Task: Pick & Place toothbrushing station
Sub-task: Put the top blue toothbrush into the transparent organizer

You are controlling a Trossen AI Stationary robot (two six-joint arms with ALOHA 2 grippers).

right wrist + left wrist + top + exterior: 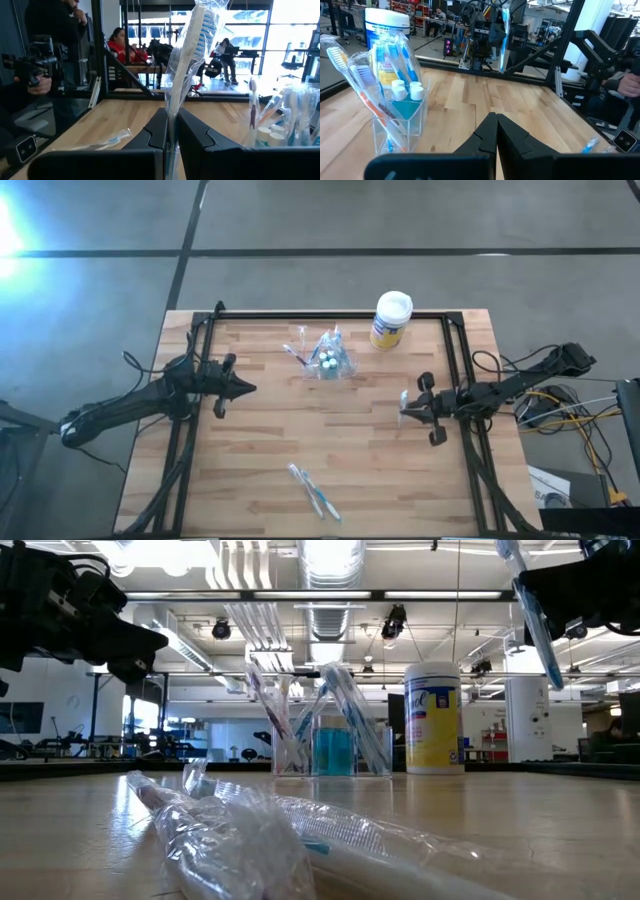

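Wooden tabletop point(260, 440): your toothbrushing station point(329, 358) stands near the back edge between both arms, left gripper point(243, 389) pressed together empty, right gripper point(404, 408) pinching a wrapped toothbrush point(192, 45), well apart from it.

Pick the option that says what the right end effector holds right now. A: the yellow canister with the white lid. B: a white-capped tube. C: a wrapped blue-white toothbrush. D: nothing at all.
C: the right end effector is shut on a wrapped toothbrush that stands up between its fingers, while the yellow canister stands far off at the table's back edge.
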